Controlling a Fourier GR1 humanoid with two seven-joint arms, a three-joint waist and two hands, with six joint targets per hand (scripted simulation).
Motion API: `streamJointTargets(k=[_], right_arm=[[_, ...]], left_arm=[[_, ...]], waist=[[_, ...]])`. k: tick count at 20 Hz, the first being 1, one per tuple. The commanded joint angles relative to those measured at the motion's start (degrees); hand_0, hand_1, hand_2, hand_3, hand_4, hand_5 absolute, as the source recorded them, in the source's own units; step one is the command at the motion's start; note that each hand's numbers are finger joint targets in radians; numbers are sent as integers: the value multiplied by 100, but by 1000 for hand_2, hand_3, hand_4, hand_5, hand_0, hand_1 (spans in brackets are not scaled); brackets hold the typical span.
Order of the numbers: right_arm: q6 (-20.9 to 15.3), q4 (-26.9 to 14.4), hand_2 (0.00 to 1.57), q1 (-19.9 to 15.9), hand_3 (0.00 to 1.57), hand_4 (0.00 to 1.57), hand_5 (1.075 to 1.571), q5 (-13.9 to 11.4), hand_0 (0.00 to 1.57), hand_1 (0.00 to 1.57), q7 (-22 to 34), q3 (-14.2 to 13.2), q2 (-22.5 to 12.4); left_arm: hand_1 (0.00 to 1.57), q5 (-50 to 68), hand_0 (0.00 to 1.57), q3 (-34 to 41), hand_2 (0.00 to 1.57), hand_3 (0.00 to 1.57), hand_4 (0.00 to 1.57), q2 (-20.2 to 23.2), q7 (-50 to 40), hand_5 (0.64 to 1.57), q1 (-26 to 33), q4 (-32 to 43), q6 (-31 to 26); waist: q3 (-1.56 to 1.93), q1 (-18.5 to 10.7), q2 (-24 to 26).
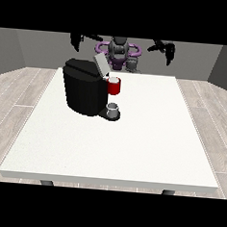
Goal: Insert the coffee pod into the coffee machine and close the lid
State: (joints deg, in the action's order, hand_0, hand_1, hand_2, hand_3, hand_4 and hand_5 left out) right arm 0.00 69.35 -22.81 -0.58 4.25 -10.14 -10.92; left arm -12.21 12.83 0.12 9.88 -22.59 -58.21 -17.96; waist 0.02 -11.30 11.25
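With the coffee pod already sitting in the coffee machine, both robot hands are hanging raised, finger state unclear, leaving the upright lid needing closing.

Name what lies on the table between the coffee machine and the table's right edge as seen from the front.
Nothing: right of the coffee machine, the front view shows only bare white table.
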Motion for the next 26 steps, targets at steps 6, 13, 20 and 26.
streamJointTargets(k=[6, 13, 20, 26], right_arm=[[-61, -619, 0, -605, 0, 168, 1571, 391, 0, 0, -61, -227, 182], [130, -797, 0, -1064, 0, 0, 1571, 367, 0, 0, 120, 29, 111], [211, -1005, 0, -1359, 0, 0, 1571, 282, 0, 0, -106, 155, 98], [-39, -1123, 0, -1748, 0, 79, 1571, 67, 0, 0, -316, 359, 364]], left_arm=[[0, 379, 0, -501, 0, 0, 354, -11, -301, 1571, 357, -1195, 246], [0, 470, 0, -475, 0, 0, 377, 222, -372, 1571, 768, -1856, 261], [0, 796, 0, -332, 0, 0, 309, 486, -554, 1571, 929, -2310, 146], [0, 552, 0, -413, 0, 0, 347, 425, -513, 1571, 726, -2228, 537]], waist=[[0, -58, -697], [-1, 189, -1037], [-1, 210, -1182], [-1, 243, -1570]])
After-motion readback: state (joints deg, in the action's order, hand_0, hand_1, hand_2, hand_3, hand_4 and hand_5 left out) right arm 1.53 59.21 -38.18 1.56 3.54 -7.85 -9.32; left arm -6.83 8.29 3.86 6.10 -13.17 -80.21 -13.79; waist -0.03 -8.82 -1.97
